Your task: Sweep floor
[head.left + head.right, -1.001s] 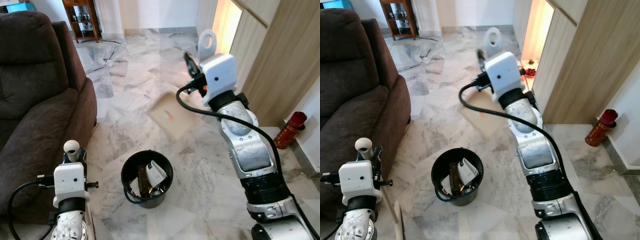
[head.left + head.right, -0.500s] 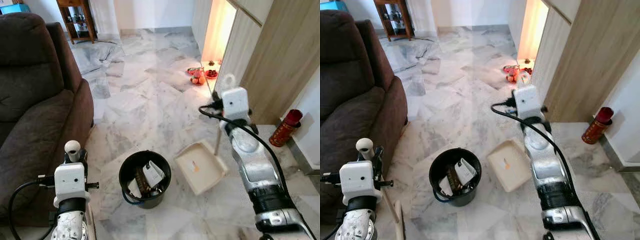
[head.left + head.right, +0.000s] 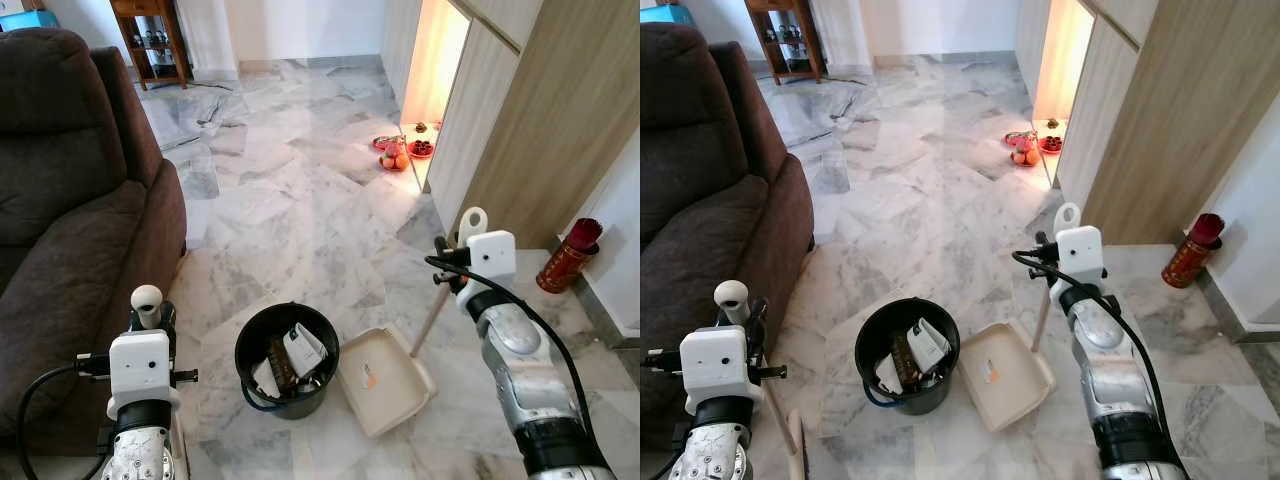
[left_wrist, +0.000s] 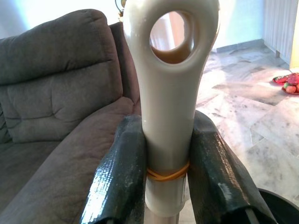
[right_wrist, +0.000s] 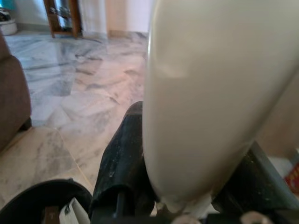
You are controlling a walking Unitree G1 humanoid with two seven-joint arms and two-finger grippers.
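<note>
the right claw (image 5: 177,186) pinches the dustpan handle (image 3: 437,305), the dustpan (image 3: 383,380) resting on the floor at 3 o'clock of the bucket (image 3: 287,358). the left claw (image 4: 166,186) pinches the broom handle (image 4: 169,93). next, likely brushing dirt into the pan; the sofa (image 3: 70,210) crowds 9 o'clock.
</note>
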